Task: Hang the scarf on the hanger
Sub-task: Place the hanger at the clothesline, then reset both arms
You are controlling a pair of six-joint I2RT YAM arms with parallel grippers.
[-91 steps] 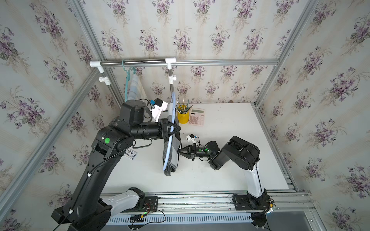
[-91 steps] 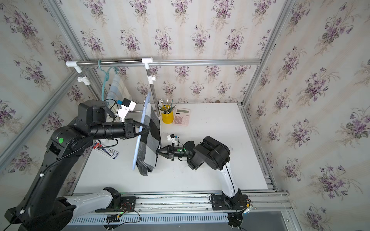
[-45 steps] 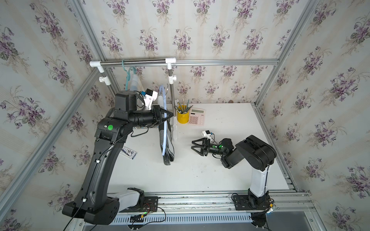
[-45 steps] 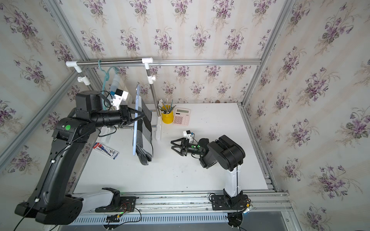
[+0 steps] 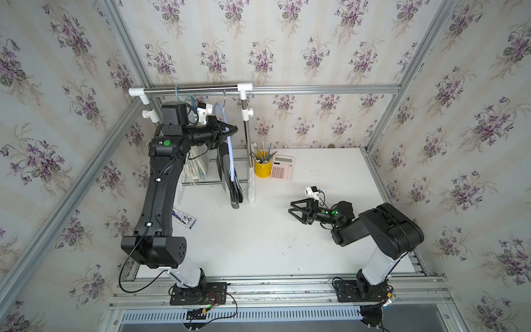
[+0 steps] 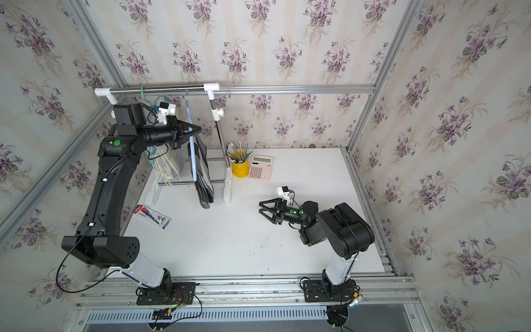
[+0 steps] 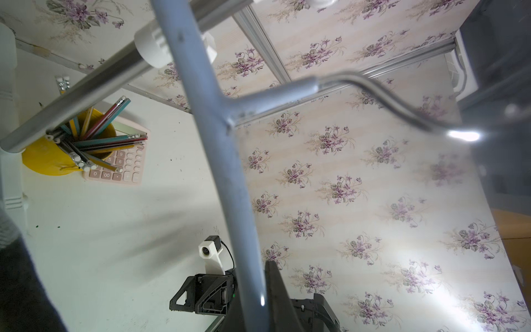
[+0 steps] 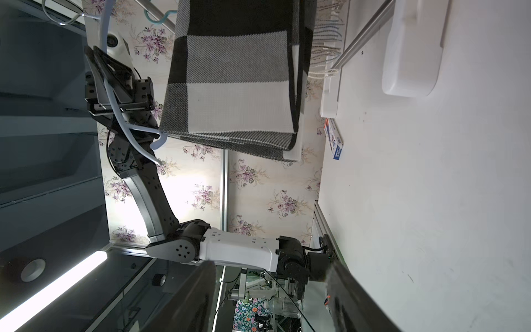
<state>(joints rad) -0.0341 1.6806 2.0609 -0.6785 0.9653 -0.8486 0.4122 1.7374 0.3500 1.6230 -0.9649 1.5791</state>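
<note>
Top views both show the white worktop (image 5: 258, 247) with a steel clothes rail on white plastic joints (image 5: 201, 90) standing along its far side. My left arm (image 5: 161, 195) is the one up at that rail, while the right sits low and well apart. Beneath the rail hangs the black, grey and white checked woven scarf (image 5: 233, 184), folded over the lower bar of a pale blue plastic hanger (image 6: 193, 161). Its long axis drops straight down, and in the right wrist view its bottom edge ends short of the worktop. I judge the draping done, so what matters next is the hanger's thin metal hook (image 5: 224, 96). It rises from just above the left fingers to the rail, but I cannot make out whether it sits over the rail. My left fingers (image 5: 230, 130) are pressed together on the hanger's sloping arm near the neck. My right fingers (image 5: 297, 217) stand well spread with nothing between them, aimed at the scarf across bare worktop
</note>
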